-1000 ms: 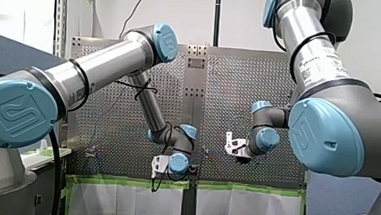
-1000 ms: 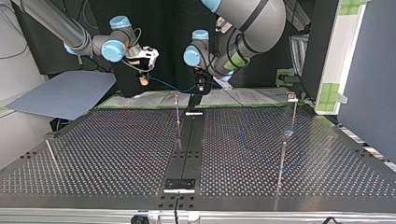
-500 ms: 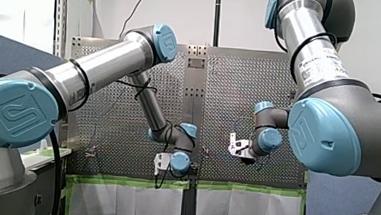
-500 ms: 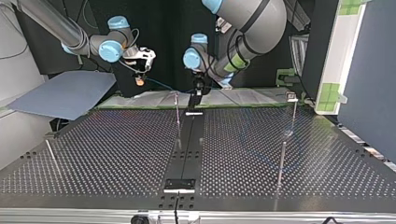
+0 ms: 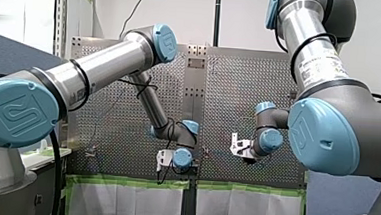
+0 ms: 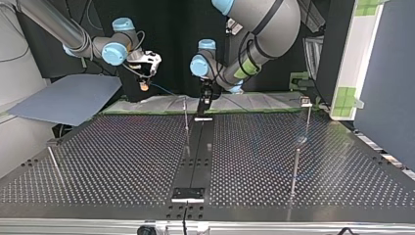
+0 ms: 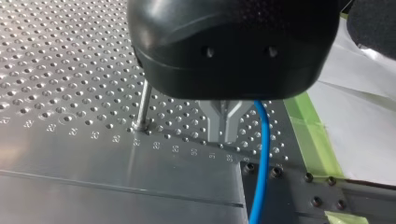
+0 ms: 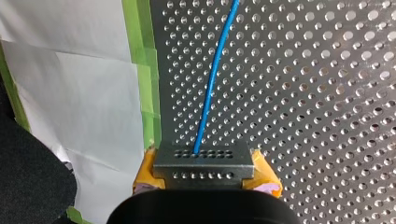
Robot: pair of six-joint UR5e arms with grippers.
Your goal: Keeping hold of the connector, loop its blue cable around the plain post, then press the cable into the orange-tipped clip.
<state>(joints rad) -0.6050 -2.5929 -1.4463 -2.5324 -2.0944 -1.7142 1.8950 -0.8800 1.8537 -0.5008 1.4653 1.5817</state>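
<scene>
Right now my right gripper [image 8: 204, 173] pinches the grey perforated metal connector block [image 8: 204, 161] between its yellow pads [image 8: 145, 173], held above the edge of the perforated metal table [image 8: 327, 93]. The thin blue cable [image 8: 212, 84] leaves the block's face and runs ahead over the table.

Seen from my left wrist, my left gripper [image 7: 225, 128] has its metal fingers [image 7: 215, 119] pressed together, tips low over the table. The cable drops just beside them and, as far as I can see, not between them. The thin plain steel post [image 7: 144, 105] stands near, on the fingers' other side and apart from the cable, so I judge the loop not yet begun. The orange-tipped clip I cannot pick out in any view.

Several things could spoil this:
- A hard sweep around the post would tighten the cable and might drag the connector askew in the pads, or out of them.
- A sweep carried too high could let the cable ride over the post's top and miss it.
- My left fingers sit close to the post and the cable, so a sideways move might knock the post or snag the cable.
</scene>
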